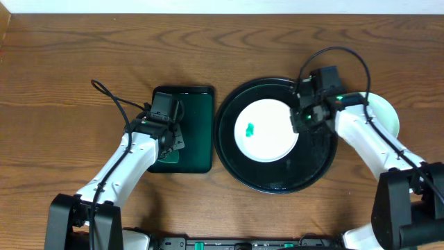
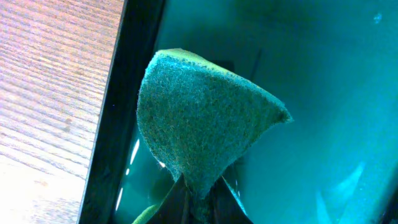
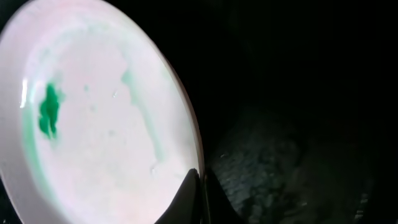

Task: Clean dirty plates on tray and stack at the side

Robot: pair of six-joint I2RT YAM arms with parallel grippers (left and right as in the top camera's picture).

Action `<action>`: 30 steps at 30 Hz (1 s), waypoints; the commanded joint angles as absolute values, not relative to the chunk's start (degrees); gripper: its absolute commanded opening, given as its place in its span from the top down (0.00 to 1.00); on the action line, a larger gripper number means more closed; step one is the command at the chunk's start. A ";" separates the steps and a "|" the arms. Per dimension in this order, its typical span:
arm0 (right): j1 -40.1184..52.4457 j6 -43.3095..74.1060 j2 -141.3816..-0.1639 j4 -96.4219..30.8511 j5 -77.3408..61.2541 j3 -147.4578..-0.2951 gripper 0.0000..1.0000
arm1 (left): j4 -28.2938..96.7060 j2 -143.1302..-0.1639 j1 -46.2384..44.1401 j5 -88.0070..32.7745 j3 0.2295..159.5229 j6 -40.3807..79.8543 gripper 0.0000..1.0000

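On the black tray (image 1: 277, 182), slightly left of its centre: one white plate (image 1: 267, 132), tipped up at its right edge, with a small green smear (image 1: 250, 128) left of the plate's middle. Wrist view also shows faint green streaks across its face.

Right pincer (image 1: 300, 118) is at the plate's right edge, jaws pressed together on the rim: one fingertip over the plate face, the other over the tray side. Looks like a pinch on the rim. Plate is lifted a little at that edge, as far as I can tell.

Second plate (image 1: 387, 114) sits on the bench (image 1: 69, 69) just right of the tray, half hidden under the right arm. Can't tell whether it touches the tray rim.

Tray is mid-bench, right of centre. Just beside it on the left is the rectangular dark green tray (image 1: 198, 132); the rims are close, and I can't tell if they touch.

Left pincer (image 1: 168, 139) is over the green tray's left part, jaws closed on a green sponge (image 2: 199, 118). It is gripped by one corner, and the rest fans out ahead of the fingers above the tray floor. Well apart from the plate.
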State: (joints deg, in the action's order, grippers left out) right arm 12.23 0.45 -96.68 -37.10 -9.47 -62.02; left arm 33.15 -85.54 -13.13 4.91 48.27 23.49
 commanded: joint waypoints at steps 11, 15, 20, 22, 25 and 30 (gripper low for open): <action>13.82 6.74 -96.77 -27.94 -0.47 -54.28 0.94 | 33.08 -85.82 -12.97 6.02 48.05 22.52 0.93; 13.96 6.79 -96.77 -28.86 -0.49 -54.22 0.73 | 32.71 -85.82 -12.97 6.04 48.05 22.50 0.92; 13.93 7.27 -96.77 -30.11 -0.62 -54.22 0.66 | 31.81 -85.82 -12.97 5.76 48.40 22.46 0.93; 13.93 9.72 -96.77 -31.38 -0.69 -54.22 0.65 | 32.29 -85.82 -12.97 4.32 49.45 21.58 0.93; 13.93 12.88 -96.77 -34.09 -0.73 -54.22 0.65 | 34.92 -85.82 -12.97 3.88 53.60 21.43 0.92; 13.98 13.23 -96.77 -35.14 -1.13 -54.19 0.64 | 33.74 -86.08 -12.99 3.44 54.83 21.67 0.93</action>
